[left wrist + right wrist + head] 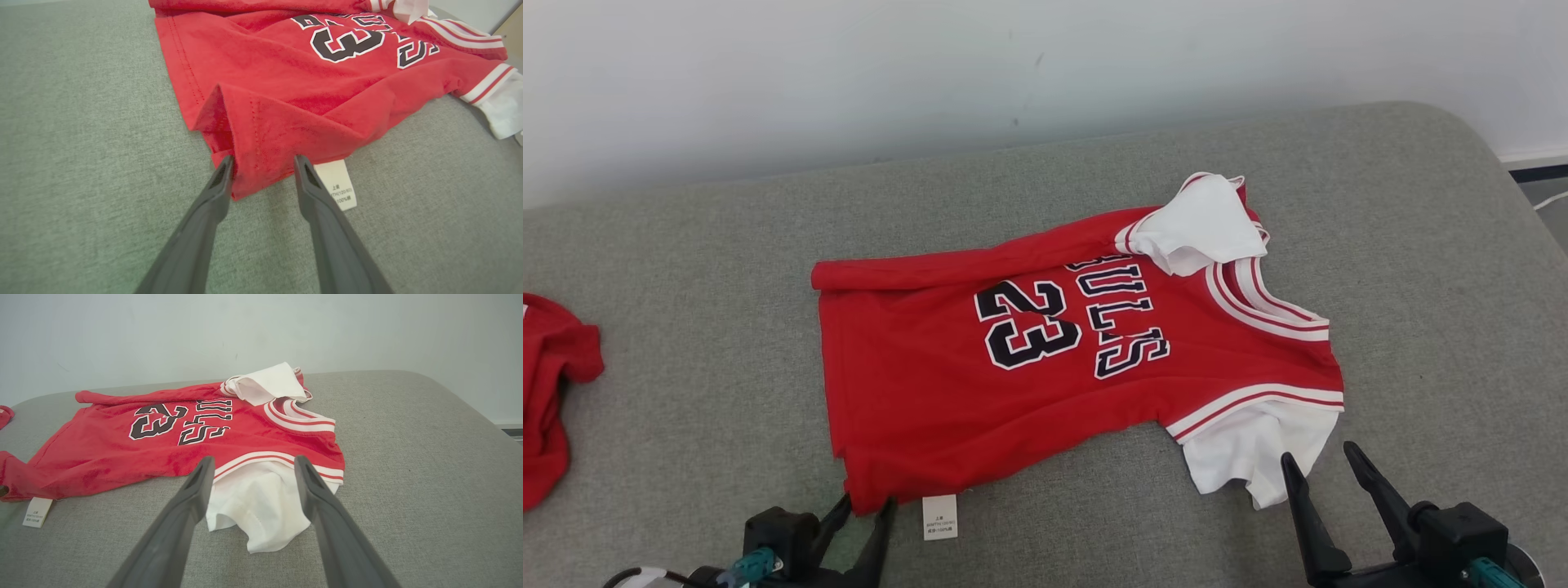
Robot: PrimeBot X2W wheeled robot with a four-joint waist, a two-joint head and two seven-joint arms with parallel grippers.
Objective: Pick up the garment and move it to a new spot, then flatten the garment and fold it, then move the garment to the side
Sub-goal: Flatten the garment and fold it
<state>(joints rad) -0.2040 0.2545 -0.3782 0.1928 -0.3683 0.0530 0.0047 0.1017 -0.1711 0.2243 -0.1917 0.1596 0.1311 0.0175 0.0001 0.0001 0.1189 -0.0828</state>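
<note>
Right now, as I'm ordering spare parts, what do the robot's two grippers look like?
Left gripper and right gripper match: two long, dark grey, tapering jaws each, mounted on a blocky black housing with a teal fitting at its side.

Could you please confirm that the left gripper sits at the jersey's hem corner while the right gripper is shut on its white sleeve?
No: the right gripper is open, fingers spread at the white sleeve, as the right wrist view shows; the rest stands.

Red garment [915, 400] with white sleeves, striped trim and black lettering; grey surface [686, 237].
</note>
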